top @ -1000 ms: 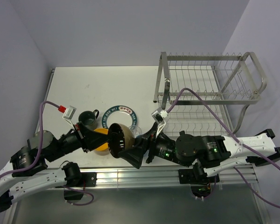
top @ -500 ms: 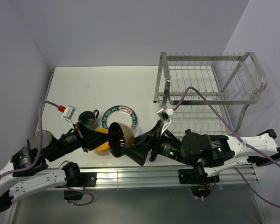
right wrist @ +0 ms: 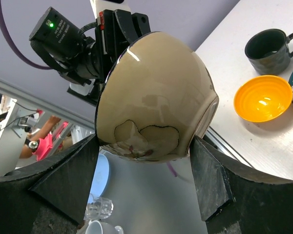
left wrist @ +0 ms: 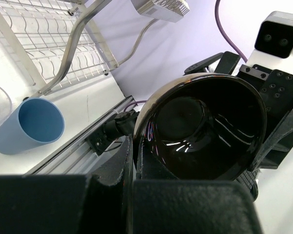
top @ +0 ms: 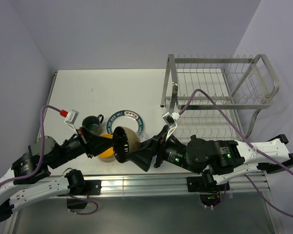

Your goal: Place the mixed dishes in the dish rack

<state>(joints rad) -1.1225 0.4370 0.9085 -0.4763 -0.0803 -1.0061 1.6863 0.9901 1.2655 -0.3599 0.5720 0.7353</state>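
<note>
**While the beige bowl [top: 127, 141] hangs between two hands, no dish shows in the dish rack [top: 219, 83]**

Bowl is up off the desk [top: 88, 87], over its near edge and about mid-width. It is tipped on its side, dark inside facing left and pale underside facing right.

Left hand [left wrist: 134, 161]: clenched on the bowl's rim, one finger inside and one outside. The bowl's weight appears to hang from this grip.

Right hand [right wrist: 144, 146]: fingers spread wide, one on each side of the bowl's base. Cannot tell whether they press on the glaze or stand just off it.

Judgement: a hand-over, left to right. The rack sits far right, on the right arm's side.

On the desk, not yet loaded:
- small orange bowl [right wrist: 262, 98], upright, just left of the raised bowl.
- dark mug [top: 92, 124], just beyond the orange bowl.
- white plate with teal lettered rim [top: 124, 117], flat, mid-desk.
- clear glass [top: 143, 135], near the plate's right edge, partly hidden by the arms.
- light blue tumbler [left wrist: 31, 124], by the near edge on the rack's side. It shows clearly only in the left wrist view.

Progress: upper tier shows bare wire. The lower tier is partly hidden behind the right arm's cable, and no dish shows there. By my reckoning nothing is loaded yet, so all six pieces remain, with this bowl closest to going in.
</note>
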